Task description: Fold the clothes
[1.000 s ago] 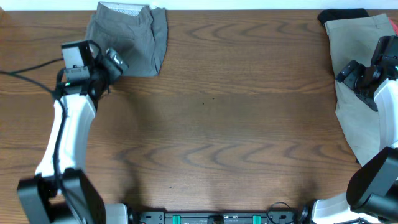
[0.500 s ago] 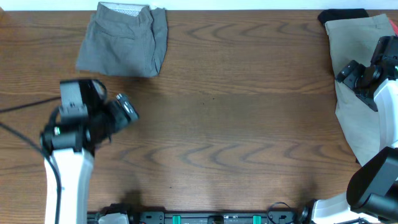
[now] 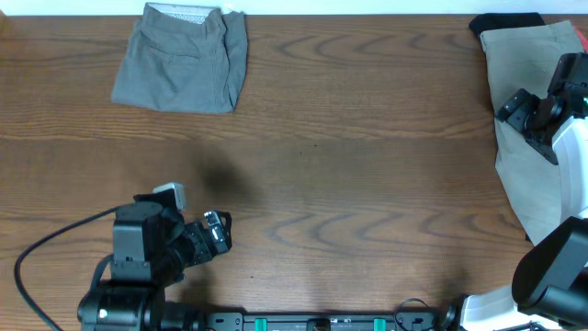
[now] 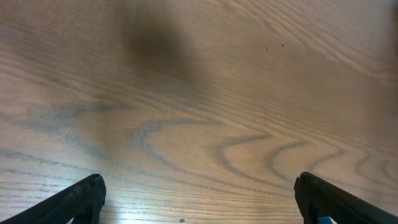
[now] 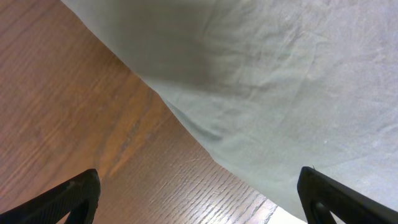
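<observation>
Mid-grey shorts (image 3: 182, 60) lie folded into a compact rectangle at the table's far left, the pale waistband lining at the far edge. A paler beige-grey pair (image 3: 516, 175) lies spread along the right edge and fills the upper right of the right wrist view (image 5: 280, 81). My left gripper (image 3: 219, 232) is open well above the table at the near left, far from the grey shorts. In its wrist view the left gripper (image 4: 199, 186) has only bare wood between its fingers. My right gripper (image 3: 513, 108) is open above the beige pair's left edge. The right gripper (image 5: 199, 180) holds nothing.
A black item (image 3: 505, 22) sits at the far right corner, just beyond the beige pair. The wooden table (image 3: 349, 165) spans the view. A black cable (image 3: 46, 253) trails from the left arm near the front left edge.
The left arm has pulled back from beside the grey shorts to the near left edge, staying open. The right arm and both garments have not moved.
</observation>
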{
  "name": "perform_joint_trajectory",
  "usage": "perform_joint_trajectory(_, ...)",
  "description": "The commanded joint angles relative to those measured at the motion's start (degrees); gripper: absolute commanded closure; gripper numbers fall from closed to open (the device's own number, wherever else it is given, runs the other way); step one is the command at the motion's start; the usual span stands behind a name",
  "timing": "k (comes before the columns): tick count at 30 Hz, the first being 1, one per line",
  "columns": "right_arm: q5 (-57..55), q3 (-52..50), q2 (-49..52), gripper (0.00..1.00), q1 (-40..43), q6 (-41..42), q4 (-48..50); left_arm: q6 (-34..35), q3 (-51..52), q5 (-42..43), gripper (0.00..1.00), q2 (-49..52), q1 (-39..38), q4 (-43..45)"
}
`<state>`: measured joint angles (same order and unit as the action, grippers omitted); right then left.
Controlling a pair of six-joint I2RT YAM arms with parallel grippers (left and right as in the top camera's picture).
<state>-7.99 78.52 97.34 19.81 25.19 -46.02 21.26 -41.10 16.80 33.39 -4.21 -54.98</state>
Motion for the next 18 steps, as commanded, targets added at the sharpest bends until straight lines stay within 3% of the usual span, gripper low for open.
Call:
perform_joint_trajectory(1,-0.81,0.09,-0.92,0.01,0.26,-0.39,-0.02,2.4,0.28,0.74,0.02,-1.25,-0.22,0.33)
perform_joint_trajectory(12,-0.81,0.09,-0.92,0.01,0.26,-0.39,-0.02,1.92,0.28,-0.17,0.02,-1.22,-0.22,-0.24)
perform_joint_trajectory(18,-0.81,0.09,-0.92,0.01,0.26,-0.39,-0.02,-11.69,0.44,-2.69,0.02,-1.07,-0.22,0.31)
